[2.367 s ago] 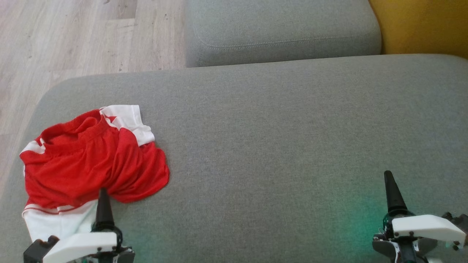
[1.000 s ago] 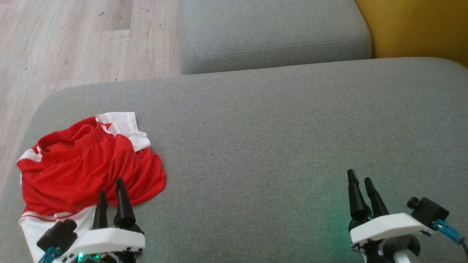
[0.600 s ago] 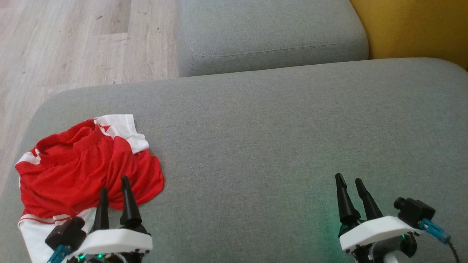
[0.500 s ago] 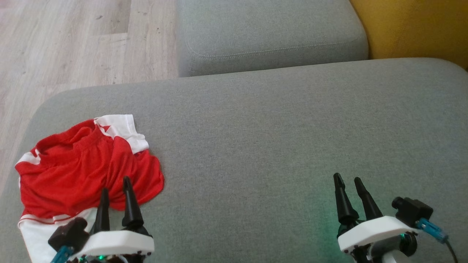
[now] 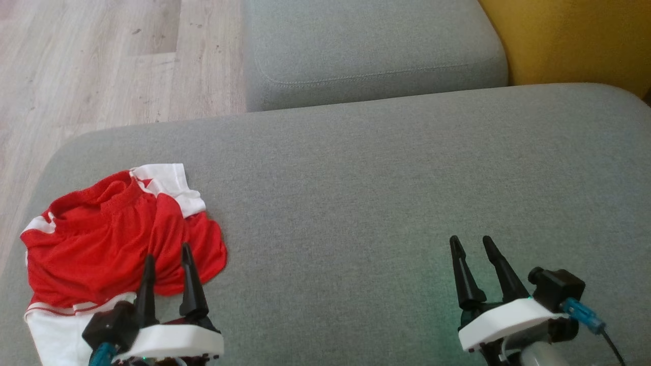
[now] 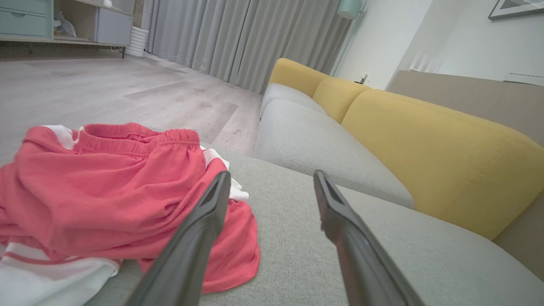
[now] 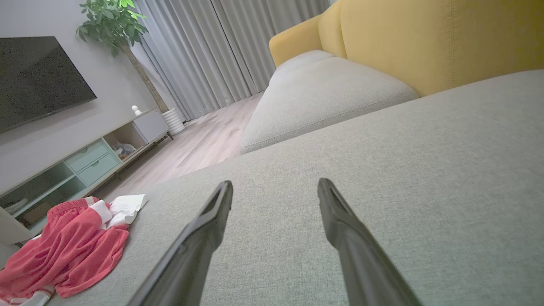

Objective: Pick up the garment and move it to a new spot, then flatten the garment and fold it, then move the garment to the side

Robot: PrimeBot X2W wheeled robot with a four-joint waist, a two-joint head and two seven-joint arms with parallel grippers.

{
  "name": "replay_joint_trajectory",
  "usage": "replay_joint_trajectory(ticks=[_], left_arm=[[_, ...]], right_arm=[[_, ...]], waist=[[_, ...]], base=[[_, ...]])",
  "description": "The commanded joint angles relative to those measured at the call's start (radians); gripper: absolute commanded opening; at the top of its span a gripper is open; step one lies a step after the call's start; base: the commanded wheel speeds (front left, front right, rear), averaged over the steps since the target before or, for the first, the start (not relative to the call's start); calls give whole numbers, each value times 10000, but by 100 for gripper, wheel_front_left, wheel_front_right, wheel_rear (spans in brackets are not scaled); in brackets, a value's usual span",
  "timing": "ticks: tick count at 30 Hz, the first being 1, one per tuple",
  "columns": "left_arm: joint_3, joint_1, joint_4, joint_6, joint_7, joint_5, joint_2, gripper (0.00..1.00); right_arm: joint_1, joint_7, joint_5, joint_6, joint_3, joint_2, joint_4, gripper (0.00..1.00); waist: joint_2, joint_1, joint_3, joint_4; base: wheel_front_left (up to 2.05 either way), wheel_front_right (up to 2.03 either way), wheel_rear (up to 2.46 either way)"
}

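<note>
Fingers (image 5: 191,284) on both your grippers stand spread wide, nothing between them. Your left gripper (image 5: 168,253) sits at the near right edge of the red-and-white shorts (image 5: 112,244); contact, can't tell. Your right gripper (image 5: 470,240) hovers over bare cushion, well apart from the cloth. Shorts lie bunched at the left end of the grey sofa seat (image 5: 381,193).

Risks, biggest first. Seat is soft and woven: push down hard and the pointed tips likely dig in and snag upholstery along with cloth. Shorts sit near the seat's rounded left edge, wood floor (image 5: 101,61) beyond, so a drag that way could tip them off. They're crumpled in several layers; a pinch may catch only the top one and the rest trails, twisted, harder to flatten. Thin fabric could slip from such narrow tips.

Materials. Seat: coarse grey weave, broad, flat, rounded corners. Second grey cushion (image 5: 371,46) behind it, same weave, stitched seam along the front. Yellow backrest (image 5: 574,40): padded, finer cloth. Floor: pale wood planks. Shorts: red sporty mesh-like knit, limp, deep folds; white side panels; white hem panel (image 5: 56,330) with thin red stripes; elastic waistband (image 6: 136,142) gathered and puckered. Fingers: long, dark, hard-looking, tapering to blunt points.
</note>
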Motion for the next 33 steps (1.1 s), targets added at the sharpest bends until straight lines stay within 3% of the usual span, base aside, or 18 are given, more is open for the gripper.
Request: replay_joint_trajectory(ticks=[1, 23, 33], left_arm=[[174, -293, -359, 77, -148, 294, 87, 100], [-360, -258, 768, 762, -831, 2939, 102, 100], [-401, -266, 972, 794, -832, 2839, 102, 100]], right_arm=[[-495, -168, -297, 64, 263, -70, -331, 100], [-331, -846, -2970, 79, 391, -85, -248, 100], [-220, -847, -3028, 79, 126, -85, -100, 100]], waist=[[0, 0, -16, -5], [0, 0, -242, -94], [0, 0, -293, -60]], base=[[0, 0, 0], [0, 0, 0], [0, 0, 0]])
